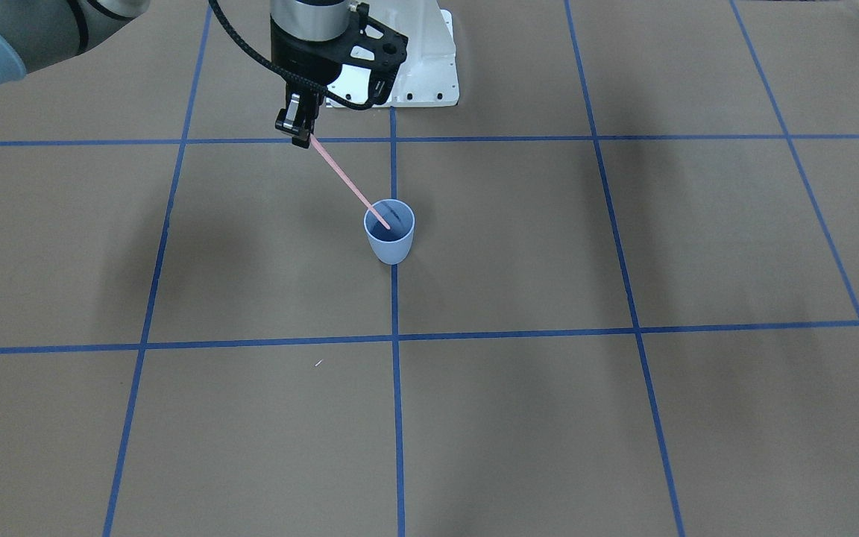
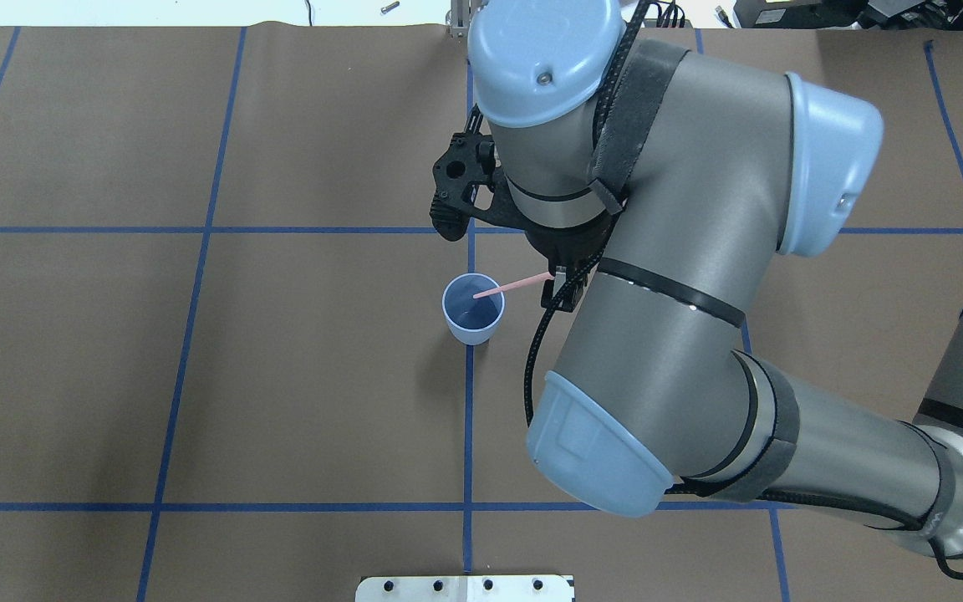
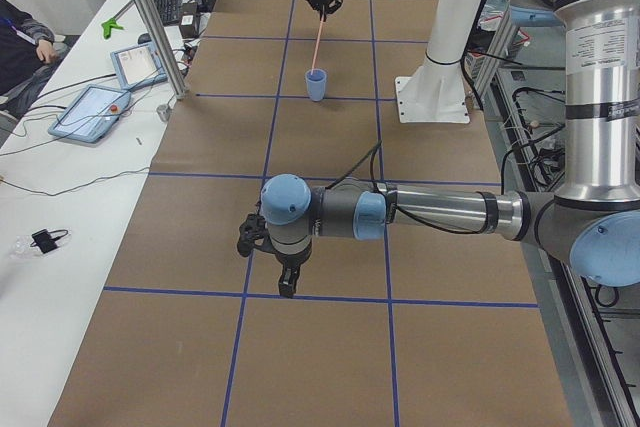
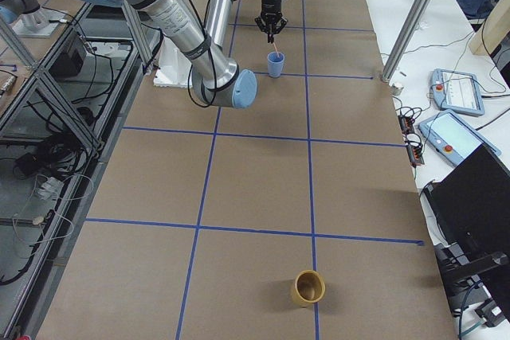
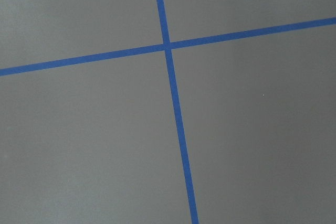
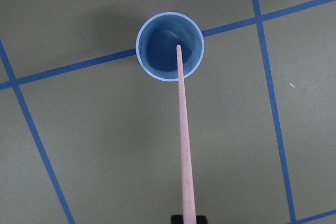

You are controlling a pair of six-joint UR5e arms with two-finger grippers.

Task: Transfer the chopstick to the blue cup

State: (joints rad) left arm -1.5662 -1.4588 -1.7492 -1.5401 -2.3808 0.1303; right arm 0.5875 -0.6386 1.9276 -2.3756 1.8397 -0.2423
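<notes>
The blue cup (image 1: 390, 242) stands upright on a blue tape line near the table's middle. My right gripper (image 1: 300, 139) is shut on the top end of the pale pink chopstick (image 1: 347, 183) and holds it up beside the cup. The stick slants down and its lower tip sits within the cup's mouth. In the right wrist view the chopstick (image 6: 184, 145) runs straight to the cup (image 6: 157, 61), its tip over the dark blue inside. My left gripper (image 3: 285, 282) hangs low over bare table far from the cup; I cannot tell whether it is open or shut.
A white base plate (image 1: 429, 74) lies on the robot's side of the cup. A yellow-brown cup (image 4: 307, 286) stands far off at one table end. Blue tape lines (image 5: 173, 103) grid the brown table. A side table holds tablets (image 3: 95, 107).
</notes>
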